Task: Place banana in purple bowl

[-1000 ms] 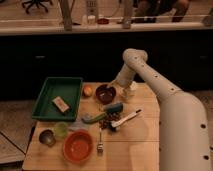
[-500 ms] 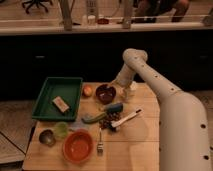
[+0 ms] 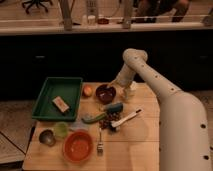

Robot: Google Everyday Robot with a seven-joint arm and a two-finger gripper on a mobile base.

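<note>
Banana (image 3: pixel 94 118) lies flat on the wooden table (image 3: pixel 131 150) near its middle, in front of the purple bowl (image 3: pixel 105 93) and apart from it. A stubby teal object (image 3: pixel 114 107) sits just beside the banana's right end, between it and the bowl. A round orange fruit (image 3: pixel 88 90) rests just left of the bowl. The gripper (image 3: pixel 126 94) hangs low just right of the purple bowl, well clear of the banana; whether it is open or closed cannot be told. Farther left stands a green tray (image 3: pixel 47 86). At the front are an orange bowl (image 3: pixel 78 146), a metal cup (image 3: pixel 47 137) and a fork (image 3: pixel 100 142).
</note>
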